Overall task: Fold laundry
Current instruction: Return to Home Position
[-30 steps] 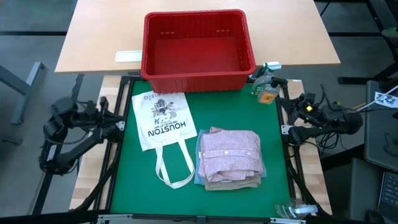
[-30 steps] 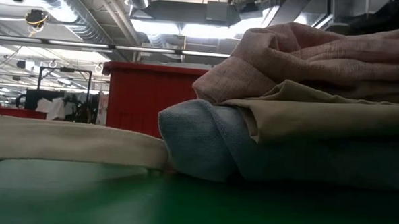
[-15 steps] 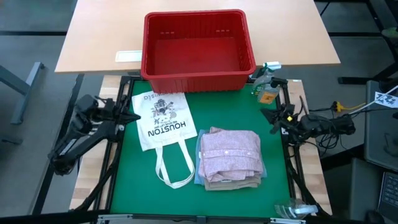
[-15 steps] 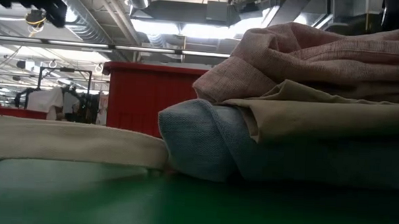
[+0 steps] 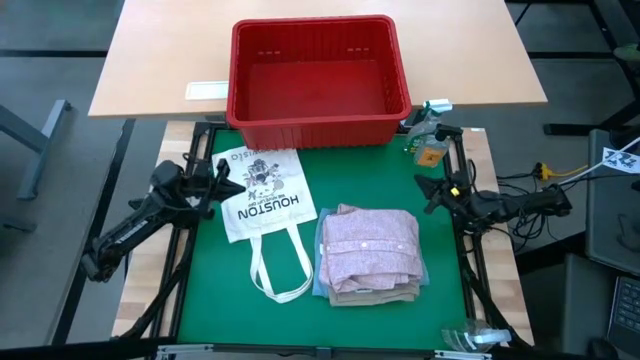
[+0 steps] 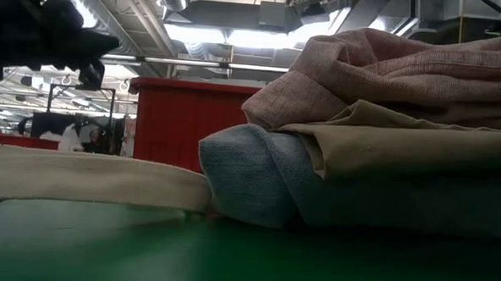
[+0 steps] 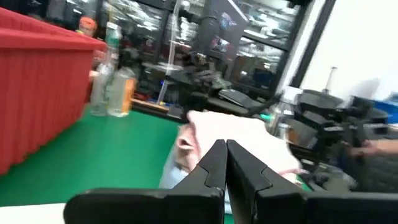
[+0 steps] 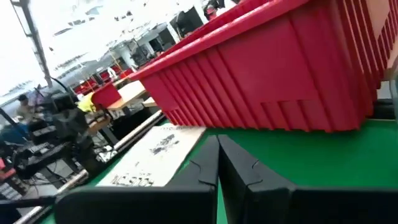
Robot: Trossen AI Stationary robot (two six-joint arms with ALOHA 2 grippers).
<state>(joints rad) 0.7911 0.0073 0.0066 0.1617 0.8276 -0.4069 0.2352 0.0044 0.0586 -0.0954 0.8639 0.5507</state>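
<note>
Green desk (image 5: 370, 170): both arms raised at its side edges, tips pointing inward at each other.

Red basket (image 5: 318, 70): nothing seen inside. Stands at the far edge of the desk, beyond both sets of fingers, about midway between them.

White tote bag (image 5: 262, 195): printed, lying flat, handles toward the near edge. Its side edge is just beside the left fingers' tips.

Laundry: one folded stack, between the two sets of fingers, nearer the right ones and on the side of them away from the basket.
- pink shirt (image 5: 372, 245) on top, button placket up
- tan piece (image 6: 403, 147) under it
- blue denim (image 6: 257, 175) at the bottom, resting on the desk; its folded edge is just beside the tote's edge in the low view

Bottles (image 5: 428, 140): beside the basket's corner, just beyond the right fingers.

Left fingers (image 5: 226, 183): pressed together tip to tip in the left wrist view, holding nothing; clear of the stack.

Right fingers (image 5: 425, 186): likewise closed together in the right wrist view, nothing between them; near the stack's corner, not touching it.
</note>
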